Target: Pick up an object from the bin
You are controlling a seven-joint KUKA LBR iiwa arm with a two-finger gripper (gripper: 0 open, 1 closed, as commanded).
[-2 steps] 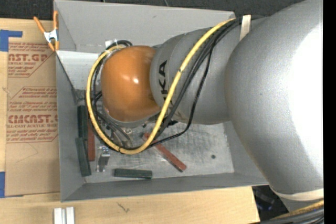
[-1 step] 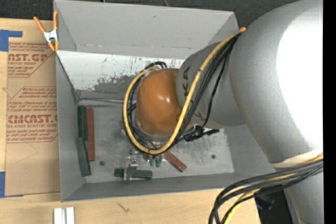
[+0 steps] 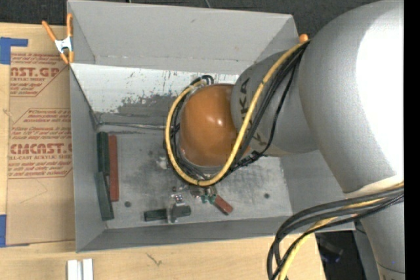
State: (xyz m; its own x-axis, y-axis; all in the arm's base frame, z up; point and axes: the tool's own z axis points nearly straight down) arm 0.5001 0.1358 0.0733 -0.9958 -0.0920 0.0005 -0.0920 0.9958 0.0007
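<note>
Orange wrist cover (image 3: 205, 124) hangs above the bin's (image 3: 184, 36) middle; green strip (image 3: 102, 170) and red strip (image 3: 113, 167) lie left

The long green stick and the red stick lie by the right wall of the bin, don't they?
No, not the right wall. The long green stick and the red stick lie by the left wall of the bin, as the camera view shows.
</note>
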